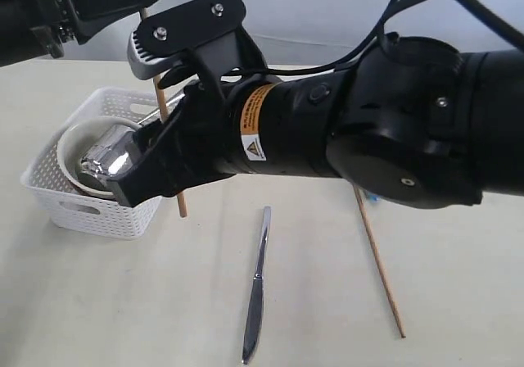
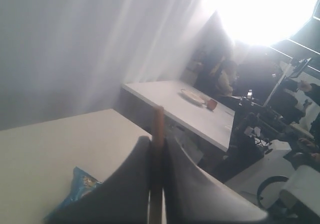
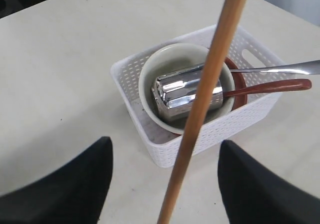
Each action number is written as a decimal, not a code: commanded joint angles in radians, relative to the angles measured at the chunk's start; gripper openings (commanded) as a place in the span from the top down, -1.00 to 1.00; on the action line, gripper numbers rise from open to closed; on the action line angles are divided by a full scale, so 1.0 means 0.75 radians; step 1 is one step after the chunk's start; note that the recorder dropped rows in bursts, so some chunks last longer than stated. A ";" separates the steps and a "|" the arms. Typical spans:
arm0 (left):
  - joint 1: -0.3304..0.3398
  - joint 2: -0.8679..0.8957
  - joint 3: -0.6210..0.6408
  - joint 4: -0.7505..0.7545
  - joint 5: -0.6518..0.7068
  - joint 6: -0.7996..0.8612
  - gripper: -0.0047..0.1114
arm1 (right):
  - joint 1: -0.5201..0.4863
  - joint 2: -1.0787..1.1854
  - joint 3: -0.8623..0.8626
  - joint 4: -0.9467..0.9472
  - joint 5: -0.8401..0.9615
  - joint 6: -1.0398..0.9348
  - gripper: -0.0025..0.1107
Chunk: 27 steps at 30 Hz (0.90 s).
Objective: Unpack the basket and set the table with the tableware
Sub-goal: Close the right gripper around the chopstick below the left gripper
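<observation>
The white basket (image 1: 82,211) (image 3: 225,126) stands on the cream table (image 1: 98,301) at the left. It holds the cream bowl (image 3: 150,84) with the steel cup (image 3: 175,94) lying in it, over the reddish-brown plate (image 3: 237,84). The dark red spoon (image 3: 270,86) and the fork (image 3: 280,68) stick out over the rim. My left gripper (image 1: 135,2) (image 2: 157,139) is shut on a wooden chopstick (image 1: 161,105) (image 3: 210,74) that hangs upright beside the basket. My right gripper (image 3: 165,141) (image 1: 135,183) hovers open above the basket. The stick crosses between its fingers without touching them.
The steel knife (image 1: 256,289) lies on the table in front. A second chopstick (image 1: 378,260) lies to its right. The blue chip bag (image 2: 80,184) rests behind my right arm, with a corner of the bag (image 1: 370,195) just showing.
</observation>
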<state>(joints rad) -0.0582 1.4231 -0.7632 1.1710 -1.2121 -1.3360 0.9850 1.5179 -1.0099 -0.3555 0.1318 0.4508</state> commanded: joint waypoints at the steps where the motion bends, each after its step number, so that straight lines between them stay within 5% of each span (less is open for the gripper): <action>1: 0.003 -0.003 -0.010 -0.025 -0.012 -0.021 0.92 | -0.009 -0.010 -0.004 -0.015 0.010 0.021 -0.08; 9: 0.003 -0.003 -0.010 -0.028 -0.012 -0.042 0.92 | -0.009 0.047 -0.002 -0.015 -0.040 0.030 -0.05; 15: 0.003 -0.003 0.028 -0.080 -0.012 -0.012 0.92 | -0.077 0.039 -0.002 -0.012 -0.104 0.076 0.23; 27: 0.003 -0.003 0.080 -0.157 -0.012 0.078 0.92 | -0.148 0.039 -0.002 -0.012 -0.235 0.122 0.23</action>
<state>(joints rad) -0.0582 1.4231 -0.7120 1.0718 -1.2158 -1.2867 0.8808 1.5550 -1.0099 -0.3593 -0.0243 0.5323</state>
